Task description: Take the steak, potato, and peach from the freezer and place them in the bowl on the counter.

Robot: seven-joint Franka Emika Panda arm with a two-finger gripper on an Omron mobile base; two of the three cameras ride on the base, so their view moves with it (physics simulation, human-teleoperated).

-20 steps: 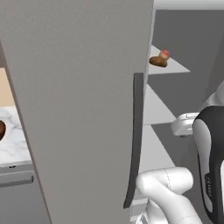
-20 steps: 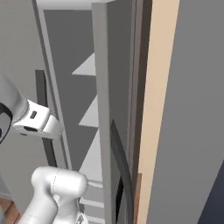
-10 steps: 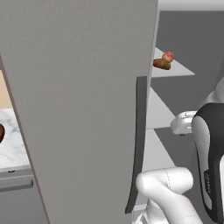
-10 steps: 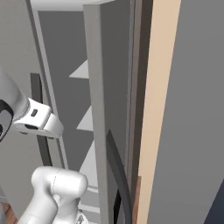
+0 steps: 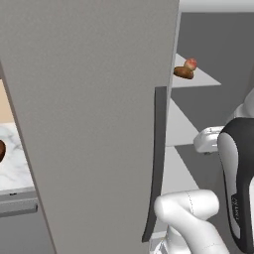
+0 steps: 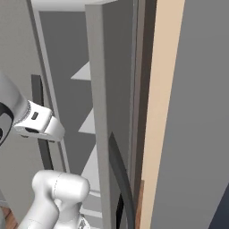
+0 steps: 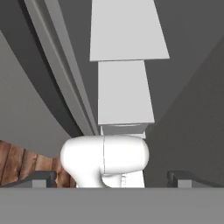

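The freezer door (image 5: 94, 114) stands swung open, close in front, with its dark handle (image 5: 158, 163) on the edge. On an upper shelf (image 5: 198, 79) inside lie the tan-brown potato (image 5: 183, 73) and, just behind it, the red-orange peach (image 5: 190, 63). The steak is out of view. A sliver of the dark bowl (image 5: 1, 151) sits on the marble counter (image 5: 15, 166) at far left. My gripper (image 7: 113, 181) is open, its fingertips (image 7: 37, 179) wide apart with nothing gripped, pointing down past the pale shelves (image 7: 127, 92).
My own arm (image 5: 238, 183) rises at the right, low beside the freezer opening. A second door edge (image 6: 100, 125) with a curved dark handle (image 6: 121, 179) and a tan wall panel (image 6: 161, 112) close the right side. Wooden floor (image 7: 22, 162) lies below.
The whole picture has shifted slightly, so the camera has moved a little: the shelf with potato and peach sits a bit lower. The arm keeps its pose and the gripper stays open.
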